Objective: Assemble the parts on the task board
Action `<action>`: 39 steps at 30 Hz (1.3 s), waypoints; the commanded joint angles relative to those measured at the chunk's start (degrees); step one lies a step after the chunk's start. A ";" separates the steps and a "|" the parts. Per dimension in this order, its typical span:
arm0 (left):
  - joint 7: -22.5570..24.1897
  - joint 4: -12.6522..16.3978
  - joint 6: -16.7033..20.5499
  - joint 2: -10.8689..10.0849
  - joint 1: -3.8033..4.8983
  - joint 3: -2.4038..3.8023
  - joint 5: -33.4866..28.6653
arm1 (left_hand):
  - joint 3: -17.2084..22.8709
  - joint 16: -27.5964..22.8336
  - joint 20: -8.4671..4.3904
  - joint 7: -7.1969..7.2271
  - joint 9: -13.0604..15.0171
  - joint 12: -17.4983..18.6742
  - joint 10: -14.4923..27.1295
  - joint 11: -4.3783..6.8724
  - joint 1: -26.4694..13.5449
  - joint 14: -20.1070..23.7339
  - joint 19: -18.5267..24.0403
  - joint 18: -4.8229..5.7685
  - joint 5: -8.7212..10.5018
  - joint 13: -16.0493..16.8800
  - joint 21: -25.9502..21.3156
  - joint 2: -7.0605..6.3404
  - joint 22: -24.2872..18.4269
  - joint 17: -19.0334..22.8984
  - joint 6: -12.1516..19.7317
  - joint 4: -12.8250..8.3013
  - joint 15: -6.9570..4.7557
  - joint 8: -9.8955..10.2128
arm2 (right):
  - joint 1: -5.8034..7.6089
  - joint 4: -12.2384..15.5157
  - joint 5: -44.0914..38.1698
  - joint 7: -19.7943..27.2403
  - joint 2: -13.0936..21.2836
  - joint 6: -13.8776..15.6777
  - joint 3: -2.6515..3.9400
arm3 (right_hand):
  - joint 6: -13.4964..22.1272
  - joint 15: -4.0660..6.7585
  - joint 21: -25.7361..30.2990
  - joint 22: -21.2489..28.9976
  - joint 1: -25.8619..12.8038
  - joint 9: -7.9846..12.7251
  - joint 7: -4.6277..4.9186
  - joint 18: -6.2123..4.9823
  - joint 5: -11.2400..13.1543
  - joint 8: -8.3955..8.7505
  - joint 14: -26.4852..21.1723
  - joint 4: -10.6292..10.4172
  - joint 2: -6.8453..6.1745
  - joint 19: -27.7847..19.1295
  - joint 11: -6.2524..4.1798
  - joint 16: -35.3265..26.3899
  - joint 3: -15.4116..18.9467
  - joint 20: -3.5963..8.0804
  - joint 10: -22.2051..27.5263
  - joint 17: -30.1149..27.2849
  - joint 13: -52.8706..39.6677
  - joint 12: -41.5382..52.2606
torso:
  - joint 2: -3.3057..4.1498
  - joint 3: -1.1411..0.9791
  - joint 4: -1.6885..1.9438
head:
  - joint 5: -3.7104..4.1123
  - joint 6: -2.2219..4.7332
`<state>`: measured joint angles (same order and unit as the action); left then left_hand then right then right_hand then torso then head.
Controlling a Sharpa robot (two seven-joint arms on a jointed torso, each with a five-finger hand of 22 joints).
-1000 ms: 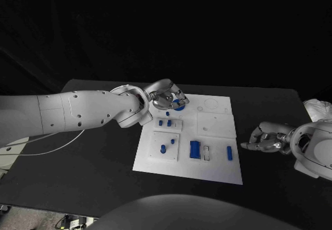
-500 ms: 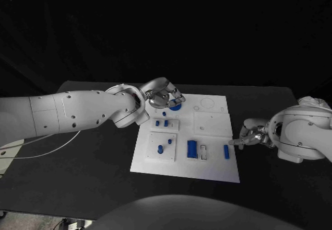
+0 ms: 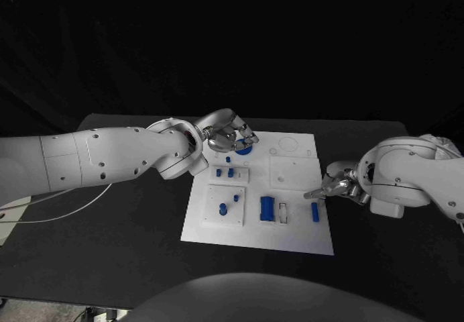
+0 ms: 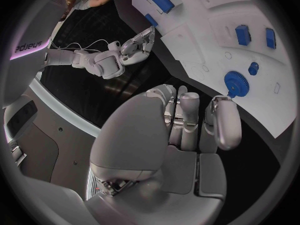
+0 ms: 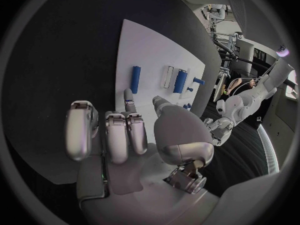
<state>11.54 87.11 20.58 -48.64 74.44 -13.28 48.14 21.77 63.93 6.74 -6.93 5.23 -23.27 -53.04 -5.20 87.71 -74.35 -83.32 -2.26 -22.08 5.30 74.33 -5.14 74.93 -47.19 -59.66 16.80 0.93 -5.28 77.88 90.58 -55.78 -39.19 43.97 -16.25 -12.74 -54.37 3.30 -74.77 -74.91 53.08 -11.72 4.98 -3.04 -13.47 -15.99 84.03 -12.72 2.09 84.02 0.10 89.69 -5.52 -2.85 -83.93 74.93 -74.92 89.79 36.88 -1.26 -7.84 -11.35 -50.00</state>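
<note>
The white task board (image 3: 259, 225) lies mid-table. A blue gear (image 3: 245, 150) sits at its far left corner, and my left hand (image 3: 229, 137) hovers just beside it, holding nothing; the left wrist view shows the gear (image 4: 236, 81) beyond the fingers (image 4: 222, 122). A blue bar (image 3: 314, 212) lies near the board's right edge, with a blue cylinder (image 3: 267, 208) beside a white slot. My right hand (image 3: 336, 187) is at that right edge, one finger stretched toward the board, nothing in it. The right wrist view shows the bar (image 5: 135, 79) and cylinder (image 5: 180, 81) ahead of the fingers (image 5: 117, 135).
Small blue pegs (image 3: 224, 173) stand in a raised block, and two more blue pieces (image 3: 226, 205) sit in another block on the board's left half. A white cable (image 3: 58, 213) runs over the table at the left.
My right hand has moved left from off the board to its right edge, near the blue bar. The left hand has stayed by the gear.
</note>
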 commanded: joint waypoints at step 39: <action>-1.65 -0.77 -2.58 1.46 -0.05 0.02 0.20 | 0.20 -0.29 0.03 -0.24 0.08 -0.52 -0.56 0.05 0.30 0.39 0.22 -1.19 0.07 0.19 -0.28 0.08 10.48 0.30 -0.46 -0.36 -0.20 -0.44 | -2.55 -3.53 4.05 -1.12 -4.55 -1.96 -0.20 | -5.93 1.76 3.90 -9.73 -2.02 -11.23 -2.44 -0.80 5.54 -2.19 5.97 5.71 1.02 -0.09 -1.83 0.31 -1.08 1.54 -6.07 15.07 -15.08 0.21 | 0.00 0.05 -0.03 | -0.03 0.00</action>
<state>10.13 86.26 19.02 -47.32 74.36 -13.31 48.19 21.92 63.93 6.74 -7.15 5.26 -23.52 -53.24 -5.00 87.72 -74.35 -83.32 -2.32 -22.08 5.44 74.33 -5.14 74.92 -46.94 -59.88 16.65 0.93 -5.50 75.43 87.10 -53.31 -39.76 39.53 -19.02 -12.91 -60.70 4.64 -71.10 -74.94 51.58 -22.86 2.50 -3.04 -7.66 -17.96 84.13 -6.88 3.30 83.92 -1.34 89.69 -6.79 -1.52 -83.94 74.91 -74.91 89.78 36.86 -1.27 -7.80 -11.49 -50.00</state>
